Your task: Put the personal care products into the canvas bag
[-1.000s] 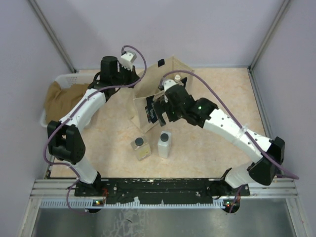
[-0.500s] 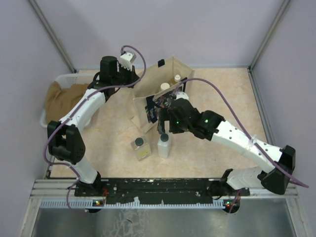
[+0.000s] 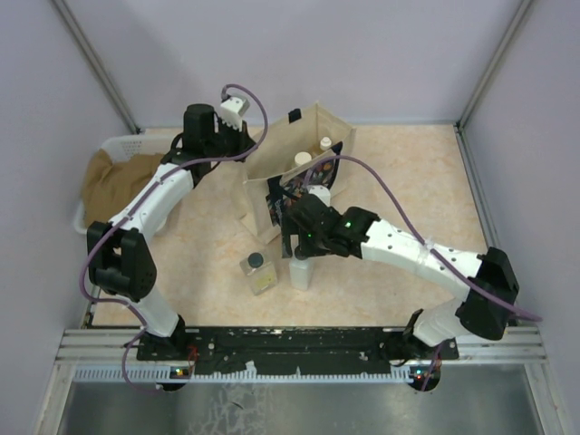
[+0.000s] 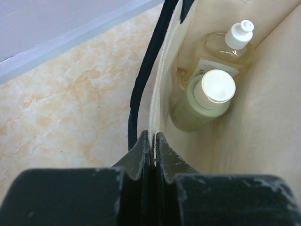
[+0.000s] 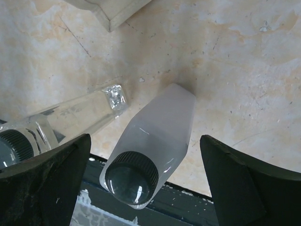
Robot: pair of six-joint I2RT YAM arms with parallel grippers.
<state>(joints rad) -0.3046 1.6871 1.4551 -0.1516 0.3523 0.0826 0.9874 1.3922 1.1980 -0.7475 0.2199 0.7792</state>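
Note:
The canvas bag stands open at the table's back centre. My left gripper is shut on its rim beside a navy handle, holding the mouth open; it also shows in the top view. Inside the bag lie the amber bottle and the olive-green bottle. The white rectangular bottle stands on the table. My right gripper is open, just above it, a finger on either side of its dark cap. The clear square bottle stands to its left.
A white plastic basket with brown cloth sits at the far left. The bag's printed side is just behind the right gripper. A black rail runs along the table's near edge.
My right gripper has left the bag's mouth, moved toward the near edge and come down over the white bottle. The left arm has not moved.

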